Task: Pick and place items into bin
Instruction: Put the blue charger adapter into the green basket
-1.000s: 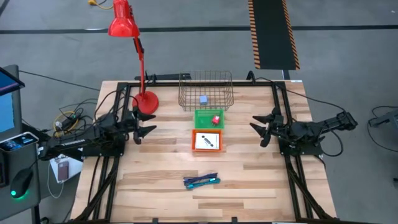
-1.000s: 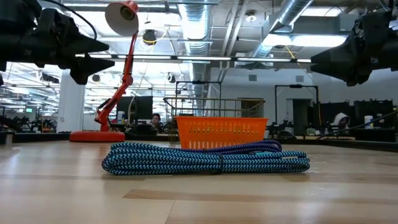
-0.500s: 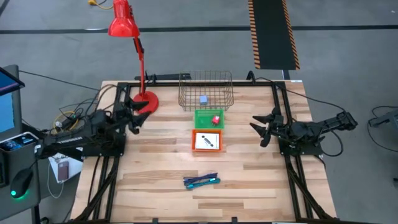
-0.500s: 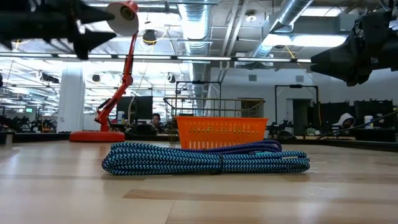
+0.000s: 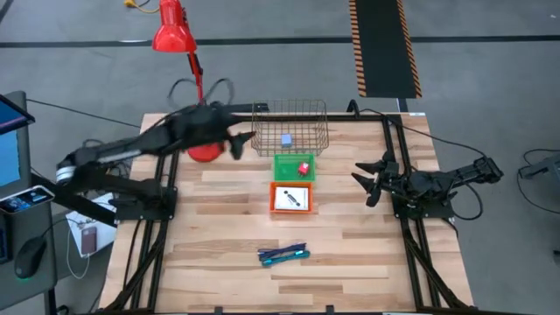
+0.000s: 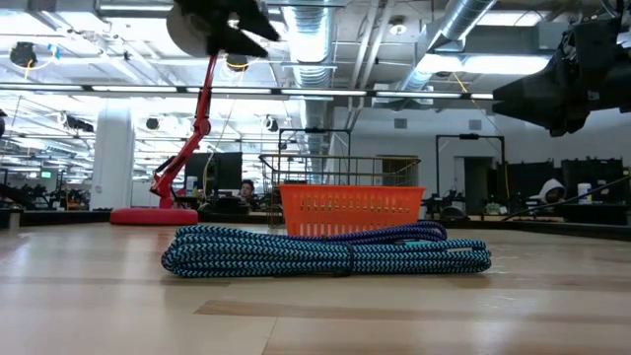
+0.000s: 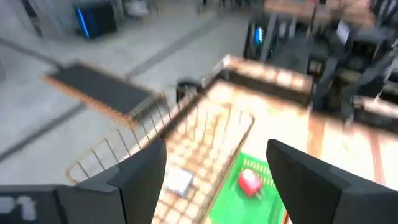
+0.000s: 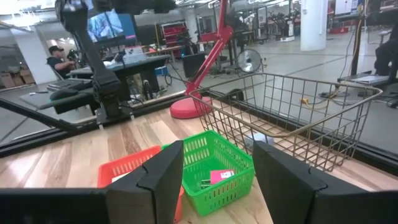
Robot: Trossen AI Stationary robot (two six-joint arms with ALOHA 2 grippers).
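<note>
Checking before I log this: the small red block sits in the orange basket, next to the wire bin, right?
Not quite. The red block sits in the green basket, next to the wire bin. The orange basket holds a white card. The high view shows it.

Lamp (image 5: 194, 79) crowds wire bin (image 5: 290, 129) (left).

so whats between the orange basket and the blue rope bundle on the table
Nothing: in the high view only bare wooden table lies between the orange basket and the blue rope bundle.
</note>
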